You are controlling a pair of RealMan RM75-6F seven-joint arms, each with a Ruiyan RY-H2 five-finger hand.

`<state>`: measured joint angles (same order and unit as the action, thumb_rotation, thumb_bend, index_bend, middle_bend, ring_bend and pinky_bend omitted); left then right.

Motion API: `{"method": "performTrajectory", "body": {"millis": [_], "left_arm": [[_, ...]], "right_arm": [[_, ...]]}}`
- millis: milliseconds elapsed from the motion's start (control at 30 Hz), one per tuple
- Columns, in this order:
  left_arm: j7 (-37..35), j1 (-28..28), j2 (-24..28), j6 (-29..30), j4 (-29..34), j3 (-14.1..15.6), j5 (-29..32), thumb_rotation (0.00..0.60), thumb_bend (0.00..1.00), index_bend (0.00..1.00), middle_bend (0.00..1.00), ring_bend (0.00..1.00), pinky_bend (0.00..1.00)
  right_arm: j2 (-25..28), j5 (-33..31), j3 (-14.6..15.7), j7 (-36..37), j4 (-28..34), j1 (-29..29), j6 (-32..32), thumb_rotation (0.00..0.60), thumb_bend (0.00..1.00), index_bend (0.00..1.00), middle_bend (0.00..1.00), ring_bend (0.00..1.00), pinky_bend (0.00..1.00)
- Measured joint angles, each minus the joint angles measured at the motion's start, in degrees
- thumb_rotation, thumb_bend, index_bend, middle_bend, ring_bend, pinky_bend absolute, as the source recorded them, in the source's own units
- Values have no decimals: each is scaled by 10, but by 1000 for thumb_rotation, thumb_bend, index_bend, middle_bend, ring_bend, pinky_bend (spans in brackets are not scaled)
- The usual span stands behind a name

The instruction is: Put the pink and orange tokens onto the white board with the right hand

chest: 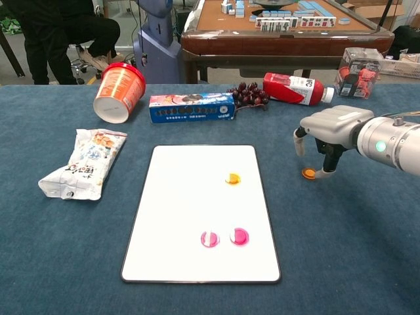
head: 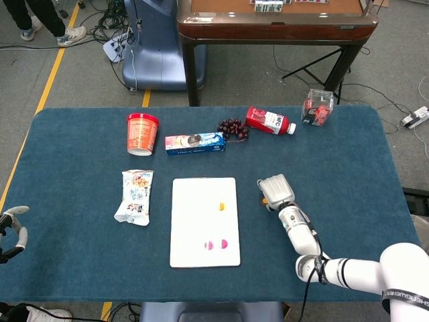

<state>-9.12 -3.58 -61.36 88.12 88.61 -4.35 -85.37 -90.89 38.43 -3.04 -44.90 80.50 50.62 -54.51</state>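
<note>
A blue-covered surface (chest: pixel 79 262) fills most of both views. Along its far side, left to right in the chest view, lie a tipped red cup (chest: pixel 119 91), a blue biscuit box (chest: pixel 191 107), a bunch of dark grapes (chest: pixel 248 94), a red bottle on its side (chest: pixel 294 88) and a clear box with red contents (chest: pixel 358 72). A snack packet (chest: pixel 83 162) lies at the left, beside the white board (chest: pixel 203 210), which sits in the middle of the frame. On the board are one orange token (chest: pixel 232 178) near its right edge and two pink tokens (chest: pixel 224 237) side by side lower down. A second orange token (chest: pixel 308 174) lies on the cloth right of the board, well apart from it, with nothing between token and board. The right hand (chest: pixel 328 134) hangs directly over this token, palm down, fingers apart and curved downward; one fingertip (chest: pixel 321 174) is just beside the token, and whether it touches cannot be told. The hand holds nothing. The left hand (head: pixel 12 225) shows only at the lower left edge of the head view, its fingers spread and empty, off the surface.
</note>
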Motion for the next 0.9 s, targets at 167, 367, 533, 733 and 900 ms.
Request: {"method": "performTrajectory", "body": {"millis": [167, 367, 533, 733, 900], "left_arm": [[-1, 0, 0, -1, 0, 0, 2, 600, 520, 369, 618, 461, 539], [-2, 0, 1, -1, 0, 0, 2, 600, 521, 369, 618, 462, 539], [-4, 0, 1, -1, 0, -1, 3, 600, 521, 369, 618, 462, 539], [-5, 0, 2, 0, 0, 0, 2, 600, 521, 369, 618, 461, 539], [-4, 0, 2, 0, 0, 0, 2, 600, 520, 369, 618, 461, 539]], "right_arm": [[-6, -3, 1, 0, -11, -1, 8, 600, 186, 377, 1000, 1000, 1000], [-17, -6, 3, 1, -24, -1, 19, 600, 200, 398, 1000, 1000, 1000], [-22, -5, 3, 1, -29, -1, 21, 600, 209, 418, 1000, 1000, 1000], [-24, -4, 2, 2, -31, -3, 21, 600, 220, 447, 1000, 1000, 1000], [-23, -3, 1, 2, -31, -4, 21, 600, 232, 496, 1000, 1000, 1000]]}}
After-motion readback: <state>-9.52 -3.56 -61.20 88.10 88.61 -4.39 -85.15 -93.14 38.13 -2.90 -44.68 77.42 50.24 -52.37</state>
